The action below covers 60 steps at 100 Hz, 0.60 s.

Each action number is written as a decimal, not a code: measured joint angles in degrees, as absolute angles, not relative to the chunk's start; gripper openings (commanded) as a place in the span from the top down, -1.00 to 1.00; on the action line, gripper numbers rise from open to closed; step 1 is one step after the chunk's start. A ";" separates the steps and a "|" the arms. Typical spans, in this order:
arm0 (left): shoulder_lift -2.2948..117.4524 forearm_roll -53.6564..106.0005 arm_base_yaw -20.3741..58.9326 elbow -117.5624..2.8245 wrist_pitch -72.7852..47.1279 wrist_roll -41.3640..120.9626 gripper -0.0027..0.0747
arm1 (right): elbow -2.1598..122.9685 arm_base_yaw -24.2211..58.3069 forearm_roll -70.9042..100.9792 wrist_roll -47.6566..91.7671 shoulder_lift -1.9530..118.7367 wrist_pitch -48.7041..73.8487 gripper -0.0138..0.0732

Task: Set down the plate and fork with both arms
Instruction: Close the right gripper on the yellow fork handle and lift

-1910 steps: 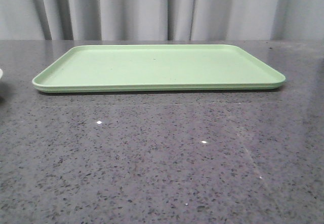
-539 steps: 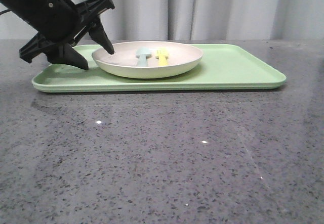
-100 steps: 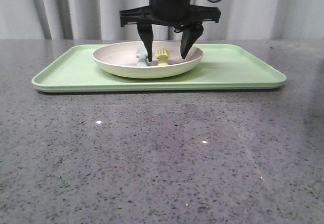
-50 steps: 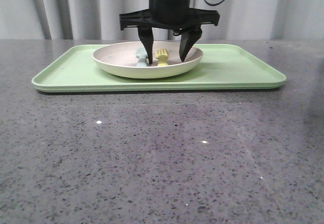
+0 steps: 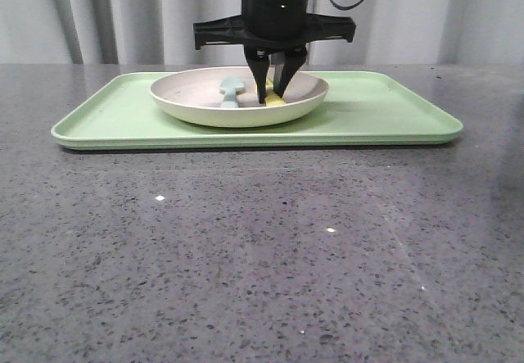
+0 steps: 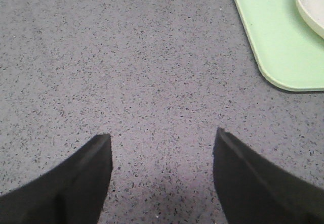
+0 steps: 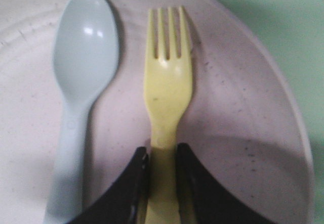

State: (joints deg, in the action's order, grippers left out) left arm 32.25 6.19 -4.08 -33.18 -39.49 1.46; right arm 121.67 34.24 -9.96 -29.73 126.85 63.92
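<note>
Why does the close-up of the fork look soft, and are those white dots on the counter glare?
Right wrist view: the fork and spoon sit very near the lens, so edges look soft; two small highlights shine on the spoon bowl. Front view: sharper; the white dots on the counter could be glints or pale flecks.

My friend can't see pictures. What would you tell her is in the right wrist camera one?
The right gripper is pinching the handle of a yellow fork between its two black fingers. The fork lies in a cream-white plate, with a pale blue-green spoon lying beside it. A bit of the light-green tray shows past the plate's rim.
</note>
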 measured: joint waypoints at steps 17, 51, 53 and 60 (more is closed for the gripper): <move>32.25 6.19 -4.08 -33.18 -39.00 1.46 -0.18 | 121.67 34.24 -9.96 -29.73 126.85 63.92 0.70; 32.25 6.19 -4.08 -33.18 -38.64 1.46 -0.18 | 121.67 34.24 -9.96 -29.73 126.85 63.92 0.72; 32.25 6.19 -4.08 -33.18 -38.64 1.46 -0.18 | 121.67 34.24 -9.96 -29.73 126.85 63.92 0.72; 32.25 6.19 -4.08 -33.18 -38.64 1.46 -0.18 | 121.67 34.24 -9.96 -29.73 126.62 64.04 0.72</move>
